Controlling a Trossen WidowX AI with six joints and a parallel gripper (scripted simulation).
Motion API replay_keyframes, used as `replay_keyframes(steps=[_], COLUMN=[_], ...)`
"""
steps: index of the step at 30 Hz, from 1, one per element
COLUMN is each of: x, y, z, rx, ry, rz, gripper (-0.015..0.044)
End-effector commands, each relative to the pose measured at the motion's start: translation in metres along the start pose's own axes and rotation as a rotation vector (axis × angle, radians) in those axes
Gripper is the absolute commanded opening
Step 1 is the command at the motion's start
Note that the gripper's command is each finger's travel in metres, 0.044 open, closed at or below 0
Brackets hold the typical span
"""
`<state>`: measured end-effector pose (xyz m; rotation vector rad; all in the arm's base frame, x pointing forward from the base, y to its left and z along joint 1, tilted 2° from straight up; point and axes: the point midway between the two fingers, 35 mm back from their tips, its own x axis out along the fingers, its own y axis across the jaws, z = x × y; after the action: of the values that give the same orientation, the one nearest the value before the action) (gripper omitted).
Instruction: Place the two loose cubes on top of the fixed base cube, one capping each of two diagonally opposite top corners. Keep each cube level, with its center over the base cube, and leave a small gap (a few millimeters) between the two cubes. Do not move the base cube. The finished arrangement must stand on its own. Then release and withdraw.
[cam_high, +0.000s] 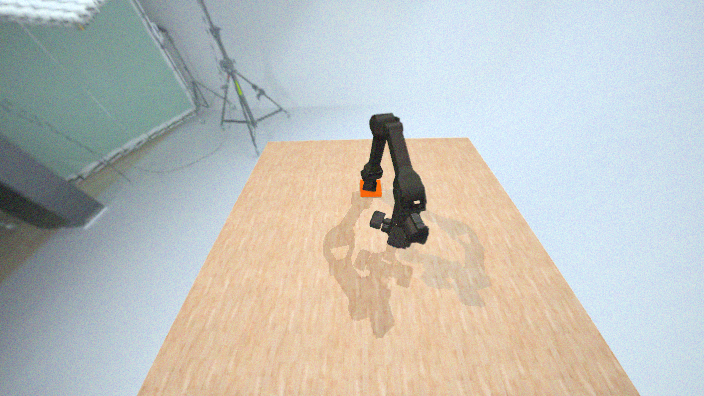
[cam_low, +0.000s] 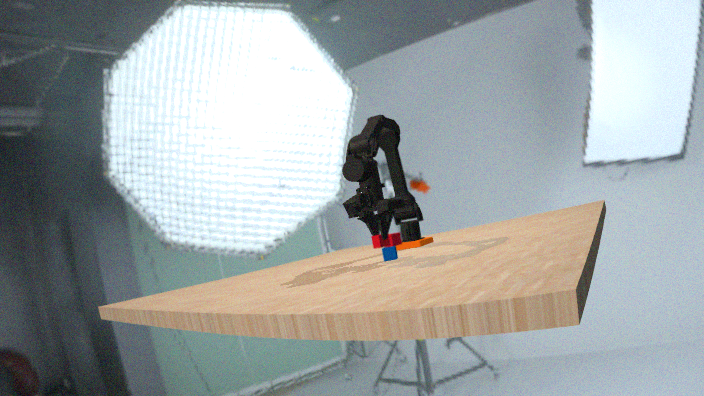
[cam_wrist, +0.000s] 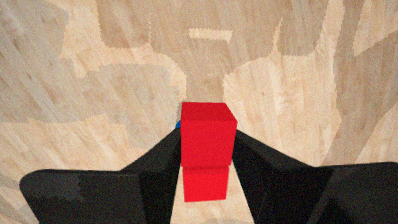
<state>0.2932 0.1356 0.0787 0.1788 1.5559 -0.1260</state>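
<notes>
My gripper (cam_wrist: 205, 133) (cam_low: 384, 233) is shut on a red cube (cam_wrist: 207, 130) and holds it low, right over the blue base cube (cam_low: 389, 254). In the wrist view only a sliver of the base cube (cam_wrist: 178, 124) shows at the held cube's left edge. A second red cube (cam_wrist: 206, 182) shows below the held one, between the fingers. In the exterior view, two red cubes (cam_low: 379, 242) (cam_low: 395, 239) sit side by side at the top of the blue cube, under the fingers. I cannot tell whether the held cube touches the base. In the top view the arm hides the cubes.
The arm's orange mounting plate (cam_high: 371, 190) (cam_low: 415, 243) lies on the wooden table (cam_high: 300, 310) (cam_low: 450, 295) just behind the cubes. The arm (cam_high: 407, 200) bends forward over them. Light stands and a softbox stand beyond the table.
</notes>
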Motion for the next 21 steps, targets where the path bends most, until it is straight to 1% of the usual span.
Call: replay_keyframes(steps=[1, 18, 21], x=[0.0015, 0.003, 0.003], y=[0.0006, 0.0006, 0.0006], z=[-0.0001, -0.0001, -0.0001], rx=[0.005, 0.005, 0.005], ry=[0.004, 0.004, 0.004], rz=[0.004, 0.004, 0.004], gripper=[0.0105, 0.0105, 0.0184])
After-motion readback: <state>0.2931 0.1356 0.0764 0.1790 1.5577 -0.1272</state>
